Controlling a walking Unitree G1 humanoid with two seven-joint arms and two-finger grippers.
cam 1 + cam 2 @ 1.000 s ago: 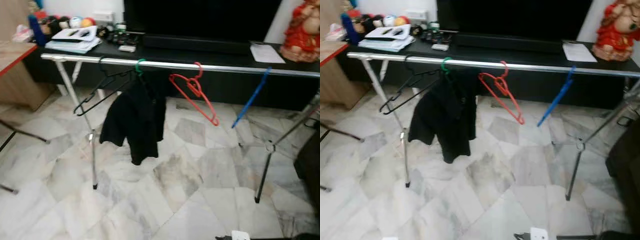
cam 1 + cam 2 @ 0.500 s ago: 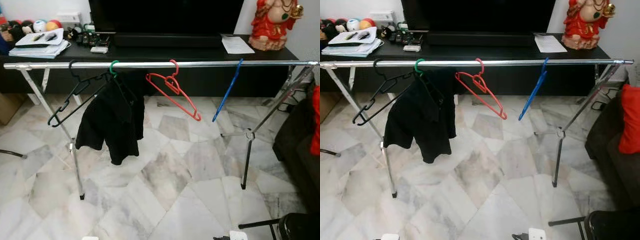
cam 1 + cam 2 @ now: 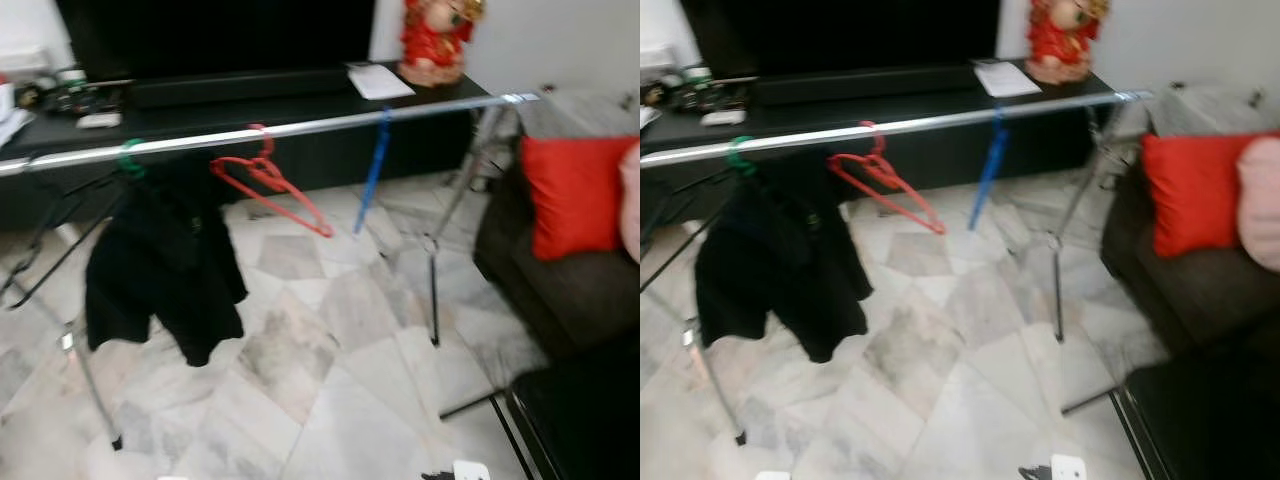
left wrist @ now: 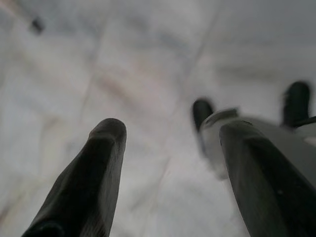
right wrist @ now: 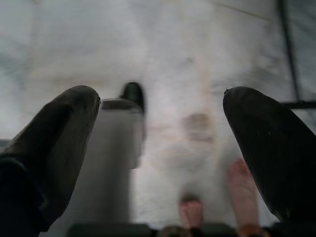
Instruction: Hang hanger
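Chrome drying rail carries a red hanger and a blue hanger right of a black garment. Left claw and right claw hang apart, empty, above marble floor. Fetching a hanger likely wants steady, unblurred footing first.

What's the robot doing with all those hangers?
Right now it isn't holding any. A metal clothes rail stands over the marble floor, carrying a black garment on a green hanger, an empty red hanger and a blue hanger. Both arms hang low with the left gripper and right gripper open and empty, pointing at the floor.
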